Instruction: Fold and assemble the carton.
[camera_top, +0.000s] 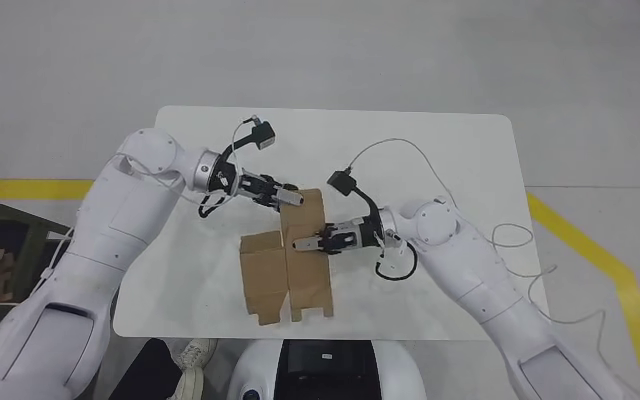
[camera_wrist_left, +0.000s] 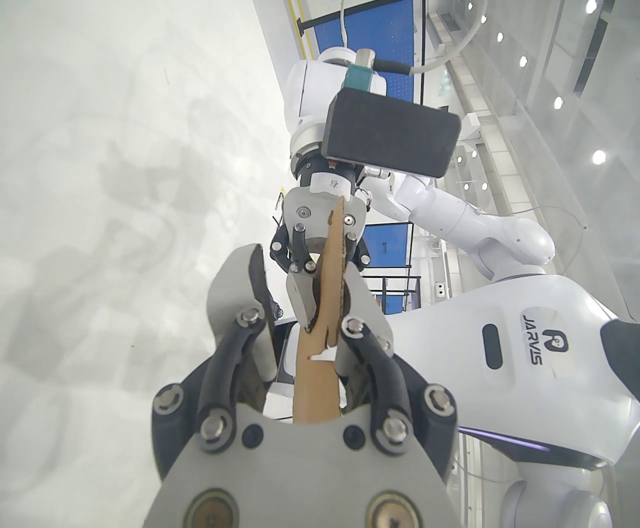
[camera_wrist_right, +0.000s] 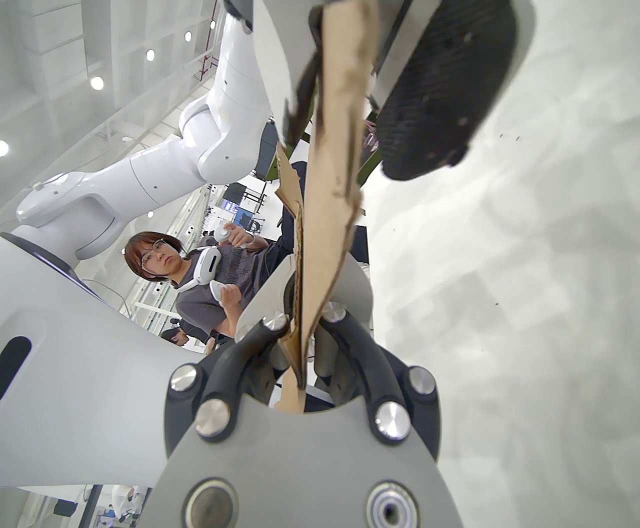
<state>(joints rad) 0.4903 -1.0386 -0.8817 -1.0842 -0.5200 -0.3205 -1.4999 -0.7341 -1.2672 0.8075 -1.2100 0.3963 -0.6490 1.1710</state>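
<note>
1. The brown carton (camera_top: 270, 275) is held partly folded above the white surface (camera_top: 440, 160), toward its 6 o'clock edge.
2. The right pincer (camera_top: 298, 243), reaching in from 3 o'clock, is pinching a carton panel.
3. The left pincer (camera_top: 290, 198), at the carton's 12 o'clock end, seems spread around the same panel, with one pad apart from it.

Left arm (camera_top: 160, 160), jaws apart — right arm (camera_top: 440, 225), jaws clamped, wrists angled inward
</note>
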